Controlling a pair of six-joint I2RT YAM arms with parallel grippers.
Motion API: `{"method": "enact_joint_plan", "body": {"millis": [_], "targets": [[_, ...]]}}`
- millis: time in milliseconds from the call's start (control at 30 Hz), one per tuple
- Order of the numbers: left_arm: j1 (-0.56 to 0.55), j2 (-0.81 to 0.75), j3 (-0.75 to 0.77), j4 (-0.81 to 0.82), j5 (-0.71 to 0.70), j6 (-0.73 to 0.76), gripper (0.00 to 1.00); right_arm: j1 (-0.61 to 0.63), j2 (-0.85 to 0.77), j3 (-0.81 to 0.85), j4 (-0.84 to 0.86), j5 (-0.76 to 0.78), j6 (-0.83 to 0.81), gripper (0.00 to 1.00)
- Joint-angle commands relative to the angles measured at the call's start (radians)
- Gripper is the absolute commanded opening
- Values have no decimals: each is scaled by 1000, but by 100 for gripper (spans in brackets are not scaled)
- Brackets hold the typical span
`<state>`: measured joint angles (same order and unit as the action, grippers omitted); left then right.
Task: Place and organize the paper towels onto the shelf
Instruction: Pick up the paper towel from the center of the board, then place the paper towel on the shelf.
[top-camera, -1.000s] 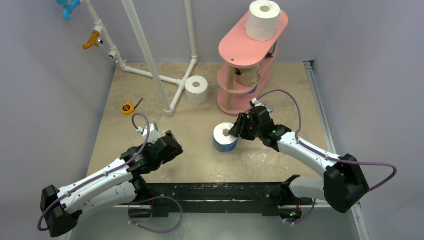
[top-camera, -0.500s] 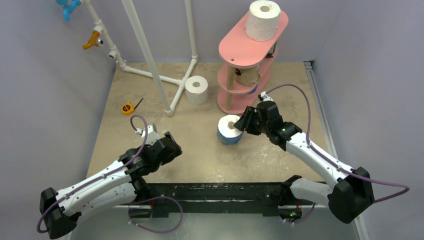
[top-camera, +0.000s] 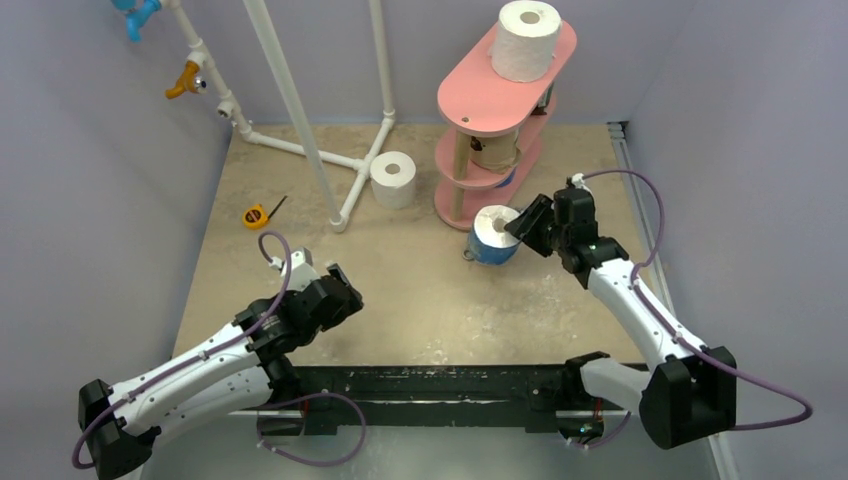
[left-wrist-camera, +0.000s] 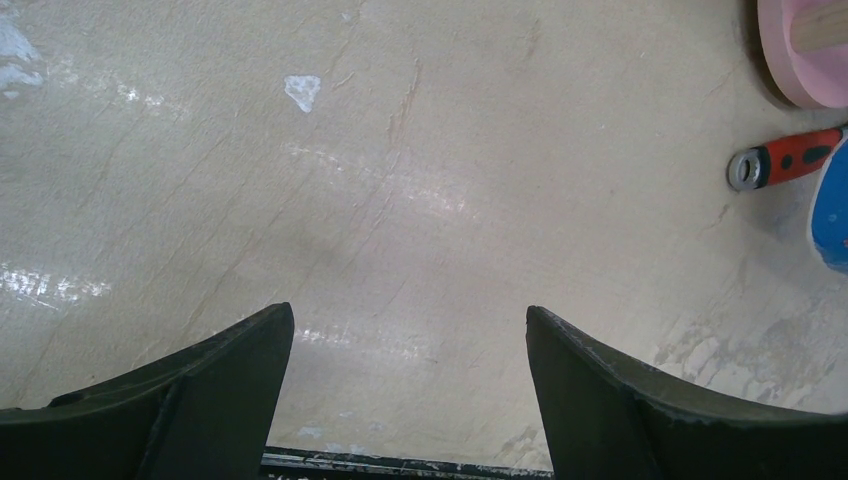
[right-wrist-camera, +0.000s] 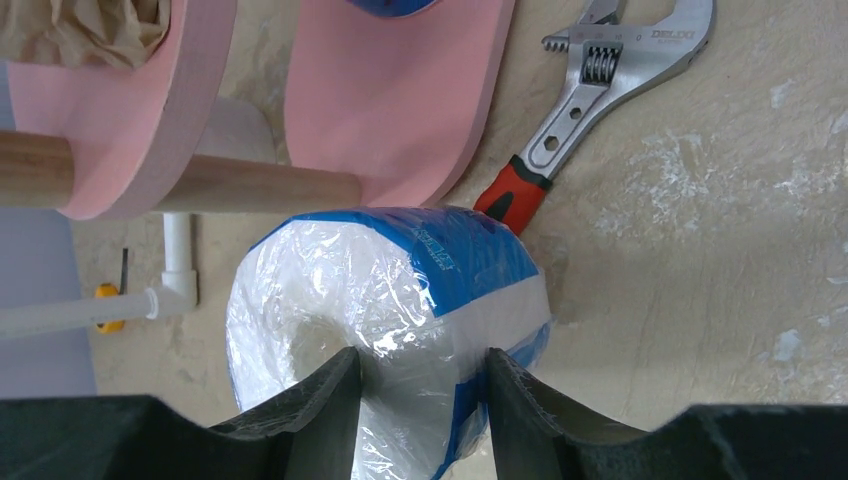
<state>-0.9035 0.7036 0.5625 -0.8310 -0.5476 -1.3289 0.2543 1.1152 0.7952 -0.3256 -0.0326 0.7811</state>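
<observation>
My right gripper (top-camera: 520, 225) is shut on the blue-wrapped paper towel roll (top-camera: 494, 236), with one finger in its core and one on its outer wall. It holds the roll just in front of the bottom board of the pink shelf (top-camera: 480, 100). The right wrist view shows the roll (right-wrist-camera: 400, 280) between my fingers (right-wrist-camera: 425, 375), with the shelf boards (right-wrist-camera: 390, 100) right behind it. A white roll (top-camera: 526, 40) stands on the top board and a tan roll (top-camera: 492, 148) on the middle board. Another white roll (top-camera: 394, 178) stands on the floor left of the shelf. My left gripper (top-camera: 340, 292) is open and empty over bare floor (left-wrist-camera: 410, 330).
A red-handled wrench (right-wrist-camera: 590, 110) lies on the floor beside the shelf's foot, under the held roll; it also shows in the left wrist view (left-wrist-camera: 785, 165). A white pipe frame (top-camera: 300, 110) stands at the back left. A yellow tape measure (top-camera: 256, 215) lies near it.
My right gripper has carried the blue-wrapped roll to the right and back, from mid-floor up to the shelf's foot. The left arm has hardly moved.
</observation>
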Motion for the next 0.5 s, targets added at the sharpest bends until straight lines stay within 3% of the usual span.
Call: {"method": "enact_joint_plan", "body": {"millis": [0, 467], "targets": [[3, -15, -3, 9, 9, 27, 85, -20, 8, 67, 116, 39, 117, 25], [3, -62, -28, 0, 25, 19, 85, -51, 148, 162, 174, 134, 242, 26]]}}
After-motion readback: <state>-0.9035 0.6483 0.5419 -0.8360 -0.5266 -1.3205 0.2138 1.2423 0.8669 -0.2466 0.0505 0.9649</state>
